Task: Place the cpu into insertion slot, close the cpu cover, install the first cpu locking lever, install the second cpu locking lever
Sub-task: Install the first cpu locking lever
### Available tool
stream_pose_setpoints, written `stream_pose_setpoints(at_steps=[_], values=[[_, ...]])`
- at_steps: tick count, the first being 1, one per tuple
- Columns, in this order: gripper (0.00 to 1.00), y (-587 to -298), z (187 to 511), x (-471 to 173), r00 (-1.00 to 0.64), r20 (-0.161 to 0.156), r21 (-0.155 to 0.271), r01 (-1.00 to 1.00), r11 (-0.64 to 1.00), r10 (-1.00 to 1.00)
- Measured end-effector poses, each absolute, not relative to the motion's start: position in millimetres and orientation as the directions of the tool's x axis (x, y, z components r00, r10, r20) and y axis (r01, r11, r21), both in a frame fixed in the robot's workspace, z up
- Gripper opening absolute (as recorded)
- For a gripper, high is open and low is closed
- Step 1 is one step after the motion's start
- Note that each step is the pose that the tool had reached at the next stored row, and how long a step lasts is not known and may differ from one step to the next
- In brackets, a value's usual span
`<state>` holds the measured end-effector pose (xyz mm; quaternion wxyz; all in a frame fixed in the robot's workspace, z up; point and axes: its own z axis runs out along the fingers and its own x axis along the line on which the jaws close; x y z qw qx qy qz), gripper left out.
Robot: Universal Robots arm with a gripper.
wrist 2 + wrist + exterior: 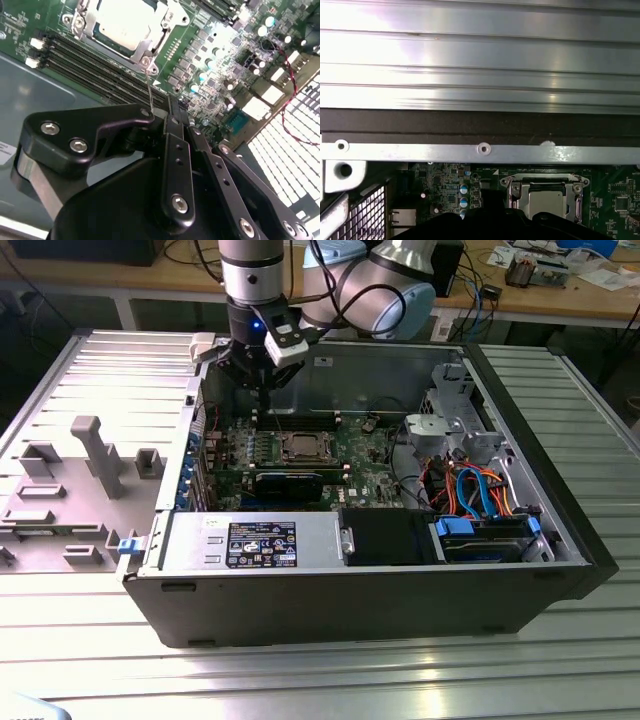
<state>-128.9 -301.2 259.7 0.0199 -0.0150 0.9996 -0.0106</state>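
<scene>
Exterior view overlooks the case (350,605); both close wrist views share the cpu (127,22) (547,204).

My surroundings — open computer case (350,605); power supply (200,540) inside it; blue and orange cables (475,490); grey fixture tray (90,470) at the exterior view's left.

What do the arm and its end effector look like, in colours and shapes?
The arm has silvery grey round segments and a black wrist with a blue light. The end effector is black, built of jointed bars with silver screws.
</scene>
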Motion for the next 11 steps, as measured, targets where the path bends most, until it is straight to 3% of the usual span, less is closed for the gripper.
stream_pose_setpoints(at_steps=[11], values=[[0.11, -301.2, 259.7, -111.6, -0.999, -0.034, -0.022, -0.03, 0.999, -0.031]])
